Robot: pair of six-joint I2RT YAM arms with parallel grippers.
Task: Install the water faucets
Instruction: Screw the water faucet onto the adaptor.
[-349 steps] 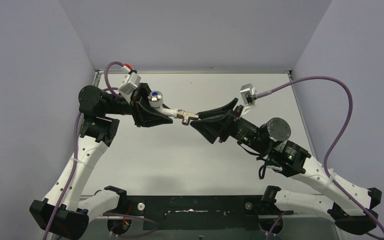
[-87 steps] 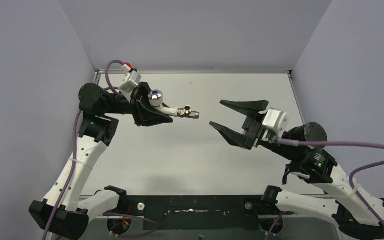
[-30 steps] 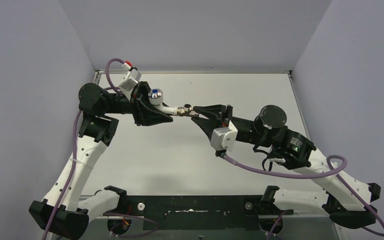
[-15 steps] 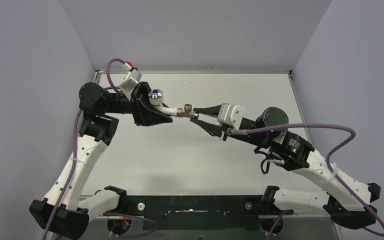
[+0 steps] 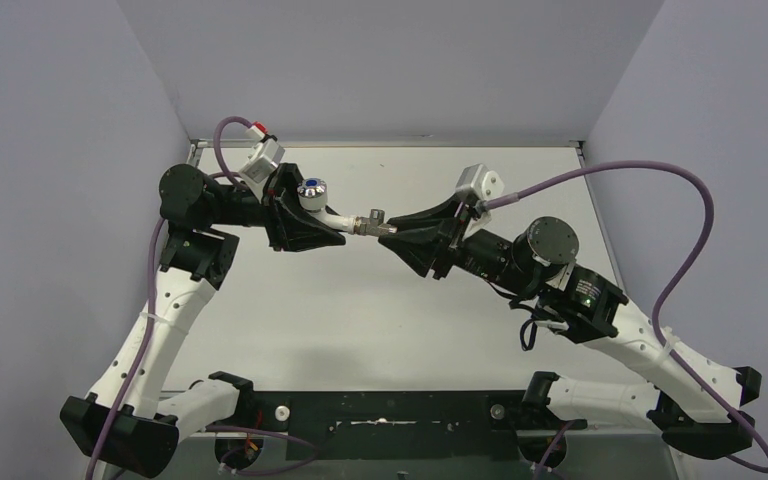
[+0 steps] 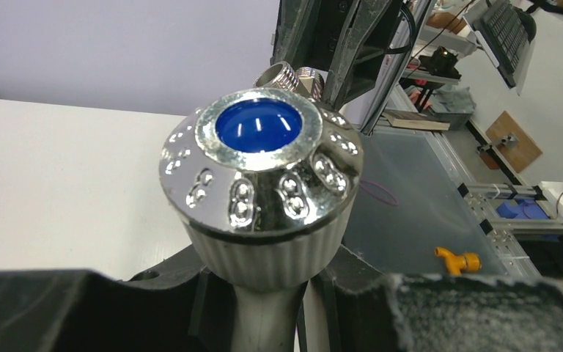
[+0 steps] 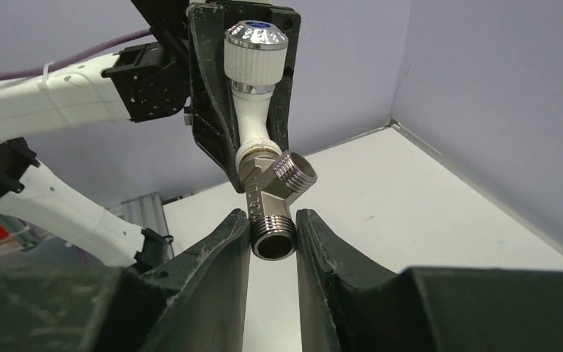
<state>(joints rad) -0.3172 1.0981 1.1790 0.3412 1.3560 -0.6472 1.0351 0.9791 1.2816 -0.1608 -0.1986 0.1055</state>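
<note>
Assembly is held in the air above the table (image 5: 360, 330), just above centre in the top view, bridged between both arms.

Left gripper (image 5: 328, 222) is clamped tight on the white tap body (image 7: 253, 125), on the stem right under the chrome knob (image 6: 260, 169). Right gripper (image 7: 273, 220) is closed on the metal fitting (image 7: 271, 194), with a finger pressed to each side of its lower threaded end.

Handling, my read: small, light and fully rigid, no give anywhere. The chrome knob and the threads look slick, so expect the fitting to spin in your fingers if you twist hard. The white stem is probably plastic, so don't lever on it. Keep your hold where it is: stem for the tap, threaded barrel for the fitting, never the knob.

Long axis in the top view runs from the knob at upper left, down and right to the fitting. The blue dot faces up. In the right wrist view it stands vertical: knob at top, open bore toward the lens, side branch angled to the upper right.
</note>
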